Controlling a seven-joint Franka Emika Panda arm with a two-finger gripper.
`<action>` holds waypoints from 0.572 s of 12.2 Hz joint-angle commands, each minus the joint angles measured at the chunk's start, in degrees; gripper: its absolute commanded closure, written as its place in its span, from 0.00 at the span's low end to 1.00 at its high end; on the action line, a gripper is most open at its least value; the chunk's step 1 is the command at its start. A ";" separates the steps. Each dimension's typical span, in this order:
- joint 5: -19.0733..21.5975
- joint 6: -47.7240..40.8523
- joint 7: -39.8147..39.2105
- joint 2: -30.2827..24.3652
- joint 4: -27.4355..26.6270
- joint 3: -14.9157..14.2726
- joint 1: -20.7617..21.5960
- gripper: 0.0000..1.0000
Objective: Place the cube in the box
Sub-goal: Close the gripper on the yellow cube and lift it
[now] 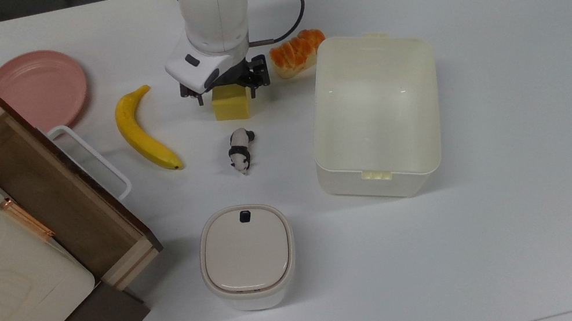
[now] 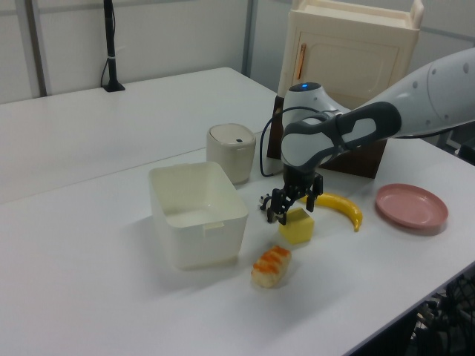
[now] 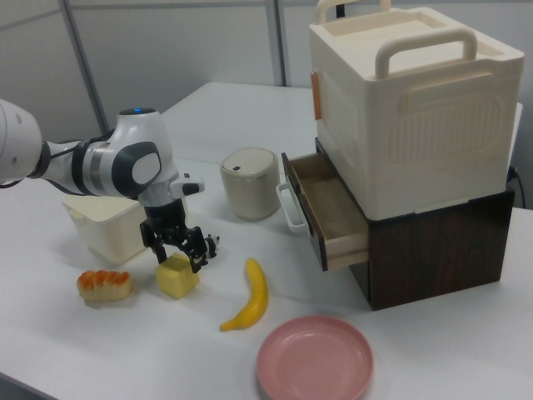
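The pale-yellow cube (image 1: 234, 111) (image 2: 297, 228) (image 3: 177, 277) rests on the white table between a banana and the box. My gripper (image 1: 226, 95) (image 2: 295, 213) (image 3: 176, 259) has come down over the cube's top and is open, one finger on each side of the cube, not visibly pressing it. The arm's white wrist hides the cube's far half in the top view. The box (image 1: 382, 174) (image 2: 194, 236) (image 3: 93, 231), a deep cream-white bin, stands open-topped at the top view's right of the cube, with nothing in it.
A banana (image 1: 142, 131) lies at the top view's left of the cube, a panda toy (image 1: 241, 151) just below it, a bread roll (image 1: 297, 51) against the box's far corner. A lidded container (image 1: 248, 255), a pink plate (image 1: 33, 90) and an open wooden drawer (image 1: 56, 189) occupy the top view's left half.
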 commanded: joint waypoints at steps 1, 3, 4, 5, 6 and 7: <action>-2.95 0.76 1.76 0.17 -1.10 -0.27 1.33 0.49; -2.96 0.76 1.76 0.08 -1.01 -0.27 1.24 0.72; -2.96 0.67 1.76 -0.09 -0.93 -0.27 1.24 0.72; -2.96 0.67 1.85 -0.27 -0.75 -0.27 1.15 0.72; -2.87 0.76 1.85 -0.45 -0.49 -0.27 1.07 0.72; -2.87 0.76 1.85 -1.06 -0.49 -0.27 0.89 0.72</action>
